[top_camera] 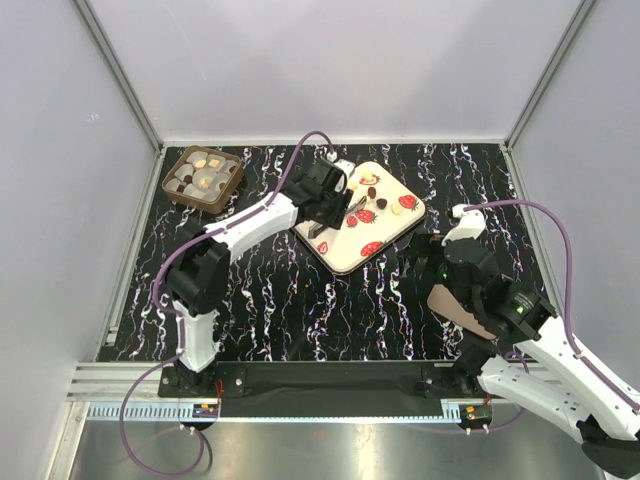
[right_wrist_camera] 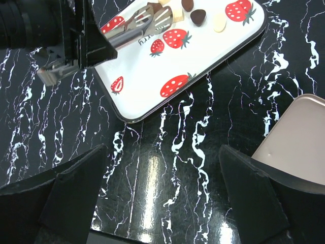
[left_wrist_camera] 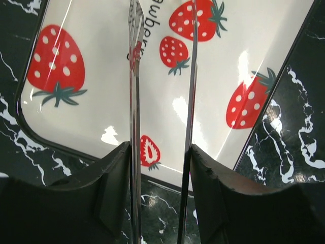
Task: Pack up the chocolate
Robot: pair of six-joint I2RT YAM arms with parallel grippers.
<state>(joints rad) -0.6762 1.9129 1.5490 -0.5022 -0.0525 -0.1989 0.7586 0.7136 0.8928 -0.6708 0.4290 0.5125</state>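
A strawberry-printed tray (top_camera: 340, 256) is shown on a black marbled table (top_camera: 300, 320), metal tongs (right_wrist_camera: 142, 23) above it; a brown box (top_camera: 215, 153) is placed far left.

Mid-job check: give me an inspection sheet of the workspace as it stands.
Surface: black marbled table, glossy.
Job's things: chocolate lying on the strawberry tray; brown box of paper cups at far left, some tan pieces seemingly inside.
Clutter: flat tan panel partly under the right arm.
Grippers: left gripper shut on tongs over the tray; right gripper open, empty.
Cables: purple cables arching above the arms, off the tray.
Surroundings: pale enclosure walls; nothing seen intruding.
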